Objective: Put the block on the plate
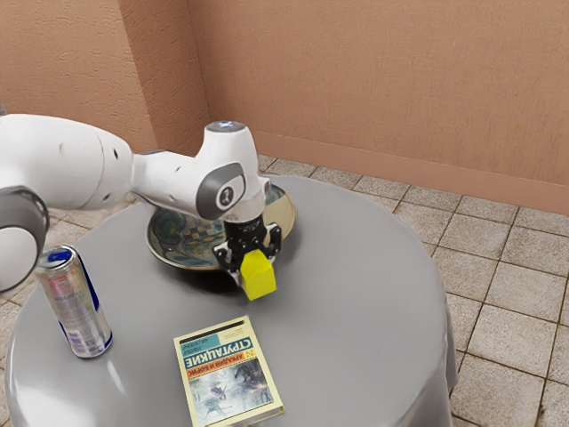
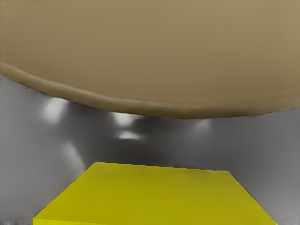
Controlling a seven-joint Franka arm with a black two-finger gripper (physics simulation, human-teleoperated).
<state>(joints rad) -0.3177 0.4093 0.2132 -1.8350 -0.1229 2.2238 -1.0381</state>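
The yellow block (image 1: 260, 279), in the exterior view, is pinched between both fingers of my gripper (image 1: 254, 266), just beside the plate (image 1: 171, 244); I judge it light, rigid and hardly fragile. In the wrist view, its flat top lies beneath my hand; opposite sides, gripped centrally, should resist twisting.

The round grey table (image 1: 373, 285) has a round patterned plate (image 1: 176, 238) far back, a tall silver-and-blue metal can (image 1: 78, 311) at the exterior view's left, and a flat picture-covered paper book (image 1: 229, 378) near.
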